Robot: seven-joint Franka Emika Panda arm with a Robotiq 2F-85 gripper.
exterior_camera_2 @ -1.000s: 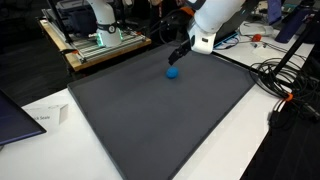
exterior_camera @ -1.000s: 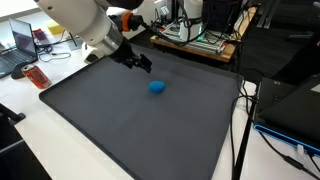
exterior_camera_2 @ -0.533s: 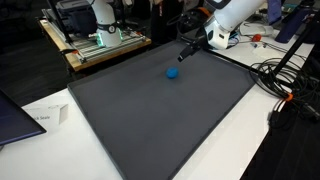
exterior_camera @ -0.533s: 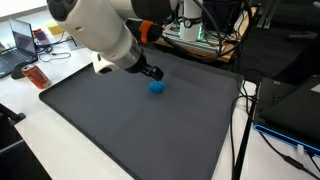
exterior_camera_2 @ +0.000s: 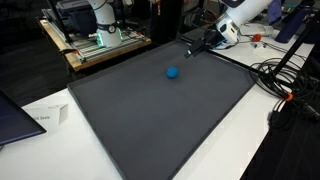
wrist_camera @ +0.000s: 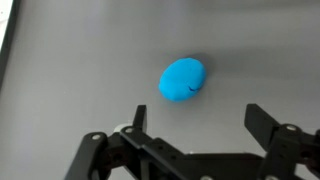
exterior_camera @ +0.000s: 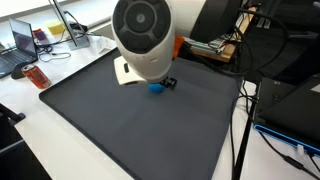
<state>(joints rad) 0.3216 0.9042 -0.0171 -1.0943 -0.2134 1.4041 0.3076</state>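
Tool (wrist_camera: 195, 115) spread wide, empty, nr blue ball (wrist_camera: 182, 80) on gray mat (wrist_camera: 60, 90).

Cluttered lab room. Dark grey mat (exterior_camera_2: 160, 120) over most of a white table (exterior_camera_2: 55, 150). Beyond the table's far edge, a wooden bench (exterior_camera_2: 95, 50) with equipment; black cables (exterior_camera_2: 285, 85) along another edge; open laptop (exterior_camera: 22, 40) near a corner.

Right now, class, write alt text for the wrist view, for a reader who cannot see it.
A small blue egg-shaped object lies alone on a dark grey mat, untouched. The black gripper shows at the bottom edge, its two fingers spread open, with the object just beyond the gap between them.
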